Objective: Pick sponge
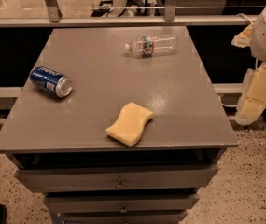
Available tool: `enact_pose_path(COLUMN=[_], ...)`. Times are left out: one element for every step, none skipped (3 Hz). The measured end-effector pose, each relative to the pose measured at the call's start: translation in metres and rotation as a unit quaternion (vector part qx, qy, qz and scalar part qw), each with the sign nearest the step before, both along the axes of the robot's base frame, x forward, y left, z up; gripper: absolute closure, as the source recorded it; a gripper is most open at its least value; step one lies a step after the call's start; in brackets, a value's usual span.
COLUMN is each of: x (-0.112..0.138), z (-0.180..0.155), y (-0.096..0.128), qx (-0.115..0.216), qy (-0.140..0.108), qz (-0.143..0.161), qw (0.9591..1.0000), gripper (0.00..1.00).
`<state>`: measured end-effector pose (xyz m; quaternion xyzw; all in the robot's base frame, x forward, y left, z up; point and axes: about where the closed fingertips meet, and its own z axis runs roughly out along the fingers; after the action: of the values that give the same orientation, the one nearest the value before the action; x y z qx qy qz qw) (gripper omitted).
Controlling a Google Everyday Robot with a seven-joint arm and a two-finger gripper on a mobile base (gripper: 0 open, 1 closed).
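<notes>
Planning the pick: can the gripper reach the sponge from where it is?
Probably yes. The gripper hangs just right of the table; the sponge lies flat near the front edge, with nothing between them. The soda can and bottle lie well away.

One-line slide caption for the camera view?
Sponge near the front edge of the cabinet top, soda can left, bottle at back; pincer hangs beyond the right edge.

Sponge (130, 123): pale yellow foam pad with wavy long sides. Lies flat and diagonal near the front edge of the grey tabletop (184, 101). Nothing touches it. Gripper (256, 97) hangs off the table's right side, well apart.
</notes>
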<state>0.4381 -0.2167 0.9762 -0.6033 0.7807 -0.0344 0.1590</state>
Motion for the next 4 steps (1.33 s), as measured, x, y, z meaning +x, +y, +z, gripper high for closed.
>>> enact_pose_path(x=[0.001, 0.006, 0.017, 0.029], z=[-0.002, -0.021, -0.053, -0.081], y=[0.003, 0.021, 0.062, 0.1], qx=[0.007, 0.05, 0.107, 0.161], qy=[-0.001, 0.007, 0.026, 0.041], qz=[0.001, 0.007, 0.028, 0.047], qw=[1.0, 0.9987, 0.9935, 0.985], gripper=[0.0, 0.0, 0.0, 0.0])
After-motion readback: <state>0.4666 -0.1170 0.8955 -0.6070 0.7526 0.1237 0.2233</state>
